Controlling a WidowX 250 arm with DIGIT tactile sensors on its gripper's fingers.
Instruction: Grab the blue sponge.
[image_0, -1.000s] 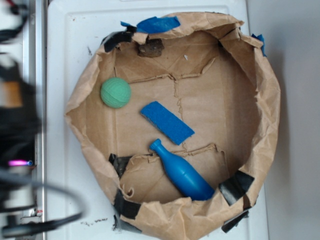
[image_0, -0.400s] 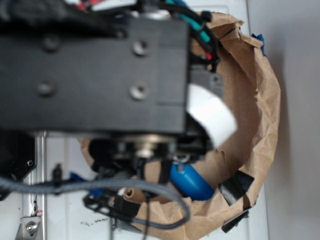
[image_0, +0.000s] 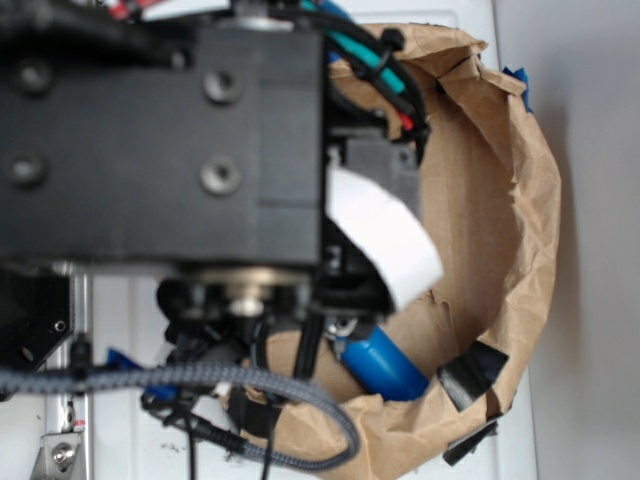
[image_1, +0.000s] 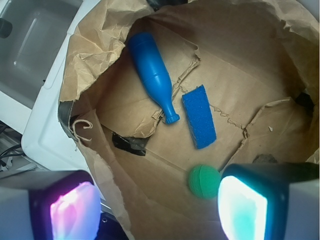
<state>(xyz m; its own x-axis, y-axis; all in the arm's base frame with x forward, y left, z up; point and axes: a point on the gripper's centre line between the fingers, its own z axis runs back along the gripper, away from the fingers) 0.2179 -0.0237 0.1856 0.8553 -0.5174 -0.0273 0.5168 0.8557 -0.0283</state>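
- Change noted: a second ago the exterior view showed the whole paper-lined enclosure unobstructed, with the arm off to the left edge. The arm (image_0: 160, 140) now fills most of that view, hanging above the enclosure and blocking its centre. Against the picture just before this one, the arm body sits slightly further left.
- Gripper (image_1: 150, 210): seen from the wrist camera, its two pads stand well apart at the lower corners of the frame, one glowing pink, one teal. Nothing lies between them. The gripper is spread and empty.
- Blue sponge (image_1: 198, 116): lies flat on the brown paper floor, near the middle of the enclosure, its long side running roughly up and down in the wrist view. It sits clear of the pads, well above them in that frame, and is untouched. In the exterior view it is hidden under the arm.
- Blue pin (image_1: 151, 73): lies on its side just beside the sponge; its narrow neck end comes close to the sponge's left edge. Whether they touch cannot be settled. Its fat end shows in the exterior view below the arm.
- Green ball (image_1: 204, 181): rests near the teal pad, apart from the sponge.
- Paper wall (image_0: 525, 250): crumpled, taped with black patches, rings the floor.
- Assessment: the approach is under way; no grasp is made. The gripper seems to need to shift over the sponge and then descend. The pin's neck so close by is the likely risk of a wrong or double pick.
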